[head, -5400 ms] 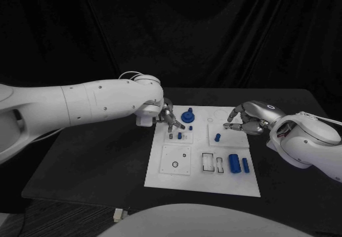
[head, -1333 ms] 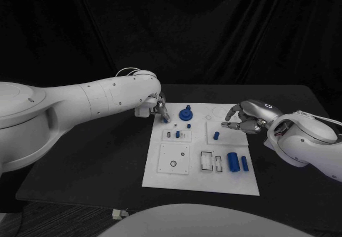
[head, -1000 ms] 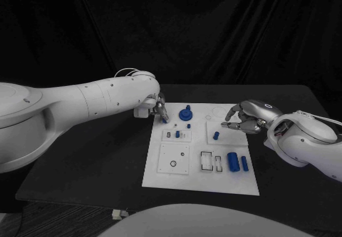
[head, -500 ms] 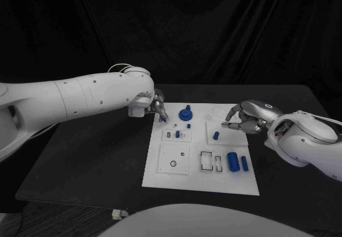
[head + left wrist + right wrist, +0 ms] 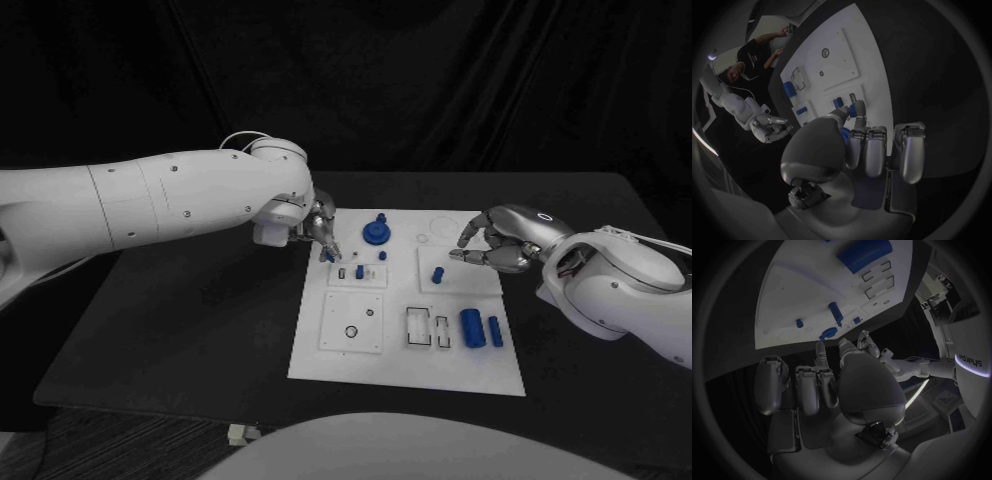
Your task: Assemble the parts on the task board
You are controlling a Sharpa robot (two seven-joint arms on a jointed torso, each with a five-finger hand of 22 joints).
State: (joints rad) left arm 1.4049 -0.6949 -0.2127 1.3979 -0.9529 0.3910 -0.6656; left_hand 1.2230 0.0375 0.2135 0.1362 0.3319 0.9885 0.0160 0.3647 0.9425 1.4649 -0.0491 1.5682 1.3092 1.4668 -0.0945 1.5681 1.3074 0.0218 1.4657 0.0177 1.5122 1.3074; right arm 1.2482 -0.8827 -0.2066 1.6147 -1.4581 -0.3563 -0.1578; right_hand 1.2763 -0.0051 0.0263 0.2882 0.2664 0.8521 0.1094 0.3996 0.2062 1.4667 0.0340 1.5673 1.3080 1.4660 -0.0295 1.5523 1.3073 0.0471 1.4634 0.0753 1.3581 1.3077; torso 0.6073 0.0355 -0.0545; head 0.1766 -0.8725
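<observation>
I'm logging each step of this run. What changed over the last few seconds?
The left hand moved from the small parts on the board's left side to its far-left corner, and has now come partway back toward them. In the left wrist view it seems to pinch a small blue piece. The right hand and the other parts stayed put.

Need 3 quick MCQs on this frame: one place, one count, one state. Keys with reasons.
1. Where does the big blue cylinder lie?
A. on the bare table
B. on the task board's near right part
C. in the left hand

2. How many blue parts lie side by side there?
A. two
B. four
C. five

3. The right hand is:
A. flat on the table
B. gripping the big cylinder
C. fingers curled, at the board's far right edge

Key: B, the big blue cylinder rests on the task board; A, only a thinner blue part lies beside it; C, the right hand is curled there.
</observation>
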